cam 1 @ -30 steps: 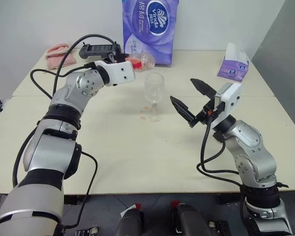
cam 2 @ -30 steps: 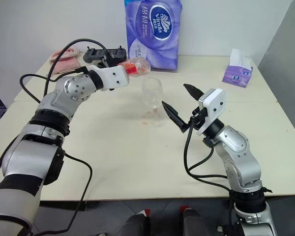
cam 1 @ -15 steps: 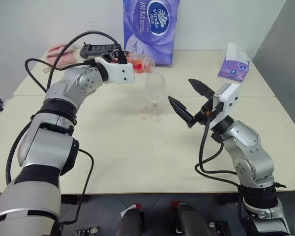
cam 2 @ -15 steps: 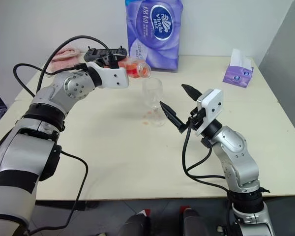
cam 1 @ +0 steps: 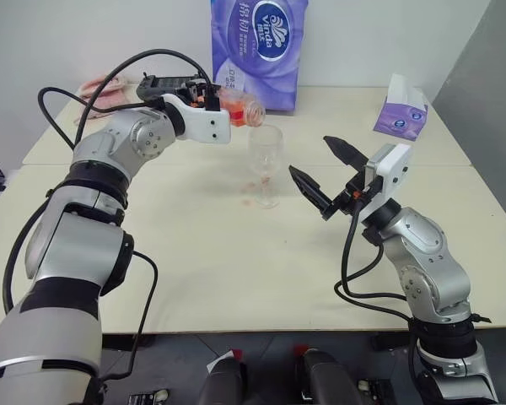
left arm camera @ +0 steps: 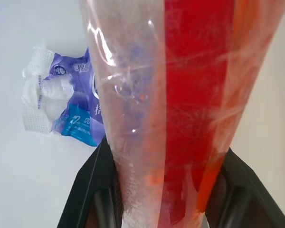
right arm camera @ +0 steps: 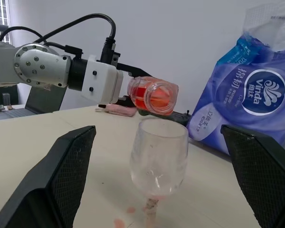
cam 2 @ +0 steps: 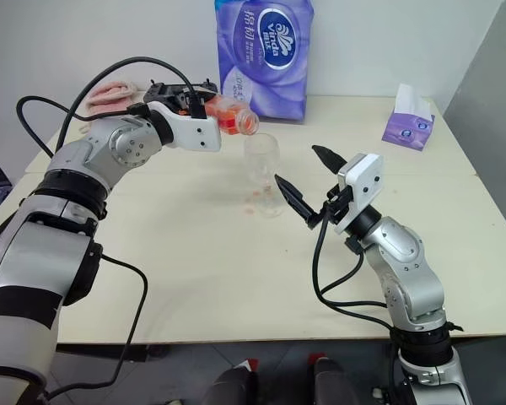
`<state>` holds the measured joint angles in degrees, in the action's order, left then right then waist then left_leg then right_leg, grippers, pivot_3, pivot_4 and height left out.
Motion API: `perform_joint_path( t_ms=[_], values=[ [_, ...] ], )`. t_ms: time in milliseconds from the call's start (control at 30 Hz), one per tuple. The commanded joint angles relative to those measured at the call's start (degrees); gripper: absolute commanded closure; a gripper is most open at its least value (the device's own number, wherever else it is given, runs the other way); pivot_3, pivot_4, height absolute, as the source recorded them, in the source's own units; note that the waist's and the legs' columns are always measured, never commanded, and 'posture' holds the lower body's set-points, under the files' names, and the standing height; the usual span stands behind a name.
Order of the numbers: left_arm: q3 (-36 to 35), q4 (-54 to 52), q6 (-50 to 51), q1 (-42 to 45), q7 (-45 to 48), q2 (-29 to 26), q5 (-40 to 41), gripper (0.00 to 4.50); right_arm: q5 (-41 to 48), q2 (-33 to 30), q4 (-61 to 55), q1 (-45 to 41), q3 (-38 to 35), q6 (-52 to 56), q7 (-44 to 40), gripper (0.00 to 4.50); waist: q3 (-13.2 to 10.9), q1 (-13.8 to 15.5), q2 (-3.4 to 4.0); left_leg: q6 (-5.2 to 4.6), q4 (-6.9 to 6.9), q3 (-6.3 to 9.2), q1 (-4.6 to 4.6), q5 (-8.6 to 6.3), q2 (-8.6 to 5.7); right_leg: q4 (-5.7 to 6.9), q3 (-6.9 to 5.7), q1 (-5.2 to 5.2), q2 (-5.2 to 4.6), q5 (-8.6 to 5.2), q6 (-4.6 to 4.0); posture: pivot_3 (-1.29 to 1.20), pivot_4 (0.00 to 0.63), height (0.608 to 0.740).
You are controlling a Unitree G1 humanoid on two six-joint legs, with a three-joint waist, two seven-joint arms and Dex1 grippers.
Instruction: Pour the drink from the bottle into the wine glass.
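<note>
Silver arms, white wrist blocks, black cables (2 black-fingered tools).

Glossy clear plastic bottle (right arm camera: pixel 153 95), smooth glass wine glass (right arm camera: pixel 159 156) (matt table (cam 1: pixel 236 261)).

Clear bottle (right arm camera: pixel 153 96) with orange-red drink (left arm camera: pixel 194 109); clear glass (right arm camera: pixel 158 156). Purple-and-white tissue pack (cam 1: pixel 257 51), purple tissue box (cam 1: pixel 401 114), cream table (cam 1: pixel 236 261). Pink cloth (cam 2: pixel 110 91), probably.
</note>
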<state>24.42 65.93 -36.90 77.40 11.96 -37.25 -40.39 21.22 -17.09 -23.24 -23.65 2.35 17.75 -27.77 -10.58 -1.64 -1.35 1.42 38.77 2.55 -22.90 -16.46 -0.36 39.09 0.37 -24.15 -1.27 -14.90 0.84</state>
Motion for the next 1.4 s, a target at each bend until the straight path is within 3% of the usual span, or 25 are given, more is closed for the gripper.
perform_joint_path(
  t_ms=[33,1400],
  values=[
    [-0.33,-0.09,-0.39,3.02,-1.28,-1.26,0.24,2.82,-0.16,-0.23,-1.36,-0.19,-0.58,-0.76,0.09,0.0,0.0,0.0,0.0,0.0,0.0,0.0,0.0,0.0,0.0,0.0,0.0,0.0,0.0,0.0,0.0,0.0,0.15,0.74],
    [3.78,2.73,-0.39,7.48,-3.4,-1.62,-3.98,2.82,-0.38,-0.52,-0.99,-0.6,-0.79,-0.65,0.32,0.0,0.0,-0.01,0.0,0.01,0.05,-0.02,0.0,0.01,-0.04,0.05,0.01,0.0,0.0,0.0,0.0,0.0,0.15,0.74]
  ],
)
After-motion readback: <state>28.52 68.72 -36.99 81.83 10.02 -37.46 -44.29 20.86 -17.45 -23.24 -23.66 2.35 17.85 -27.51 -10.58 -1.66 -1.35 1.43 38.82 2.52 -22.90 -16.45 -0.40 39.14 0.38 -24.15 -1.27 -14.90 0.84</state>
